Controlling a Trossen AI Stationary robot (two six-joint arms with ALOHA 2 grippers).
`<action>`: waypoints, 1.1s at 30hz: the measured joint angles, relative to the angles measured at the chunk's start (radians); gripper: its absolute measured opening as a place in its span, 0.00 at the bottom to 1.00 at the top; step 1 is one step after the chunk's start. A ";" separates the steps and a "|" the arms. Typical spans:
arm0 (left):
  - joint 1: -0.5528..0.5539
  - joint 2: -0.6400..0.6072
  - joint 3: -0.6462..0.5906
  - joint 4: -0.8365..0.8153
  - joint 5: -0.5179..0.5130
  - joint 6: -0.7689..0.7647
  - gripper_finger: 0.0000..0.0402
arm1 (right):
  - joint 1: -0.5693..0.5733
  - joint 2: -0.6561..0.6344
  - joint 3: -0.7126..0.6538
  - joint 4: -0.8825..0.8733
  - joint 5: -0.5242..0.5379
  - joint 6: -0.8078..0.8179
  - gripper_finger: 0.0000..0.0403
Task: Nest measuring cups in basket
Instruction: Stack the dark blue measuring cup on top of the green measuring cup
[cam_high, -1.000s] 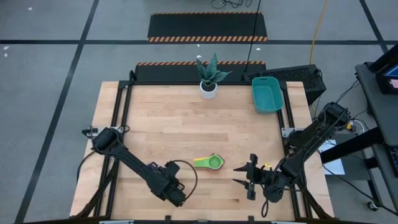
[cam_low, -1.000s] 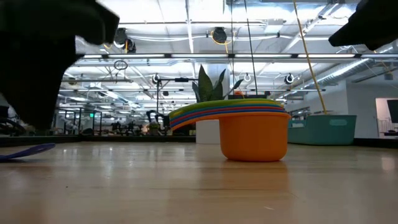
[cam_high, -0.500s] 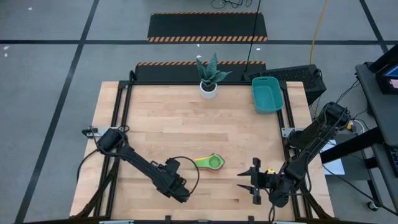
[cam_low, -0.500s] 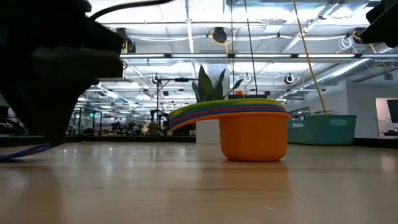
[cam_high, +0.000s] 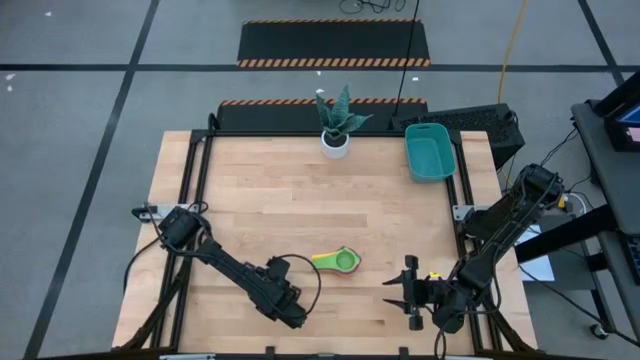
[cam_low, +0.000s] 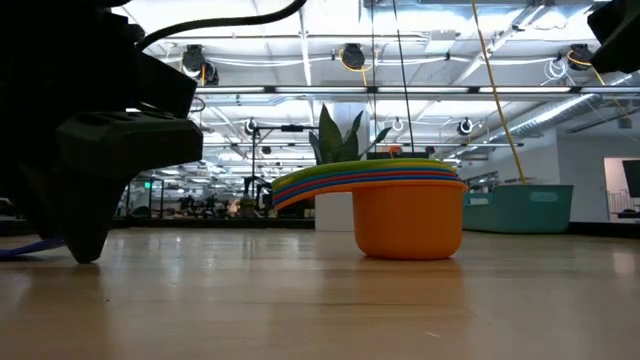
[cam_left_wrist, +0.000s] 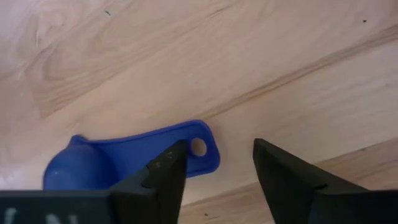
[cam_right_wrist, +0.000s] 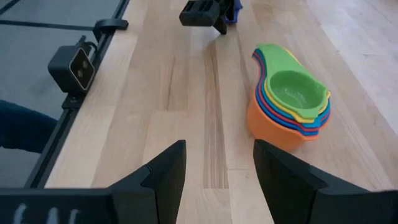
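Left gripper (cam_left_wrist: 214, 171) low over the near edge of the table (cam_high: 300, 190), fingers parted and holding nothing, set astride the handle end of a blue scoop (cam_left_wrist: 134, 162) lying flat on the wood (one finger just beside the hanging hole). Stack of nested cups (cam_high: 338, 261) near the middle front, orange at the bottom, green on top. Right gripper (cam_high: 408, 292) hovering at the front right, fingers apart, empty. Teal basket (cam_high: 430, 152) far off at the back right corner, beside a potted plant (cam_high: 336, 120).
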 joint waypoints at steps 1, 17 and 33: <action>0.000 0.000 0.000 0.000 0.005 -0.009 0.44 | 0.002 0.000 0.000 -0.007 -0.001 0.001 0.45; 0.016 0.005 0.012 -0.088 0.080 0.073 0.02 | 0.019 0.000 0.000 -0.024 0.000 0.028 0.45; -0.007 0.005 0.147 -0.216 0.090 0.101 0.01 | 0.019 0.000 0.000 -0.020 0.002 0.052 0.45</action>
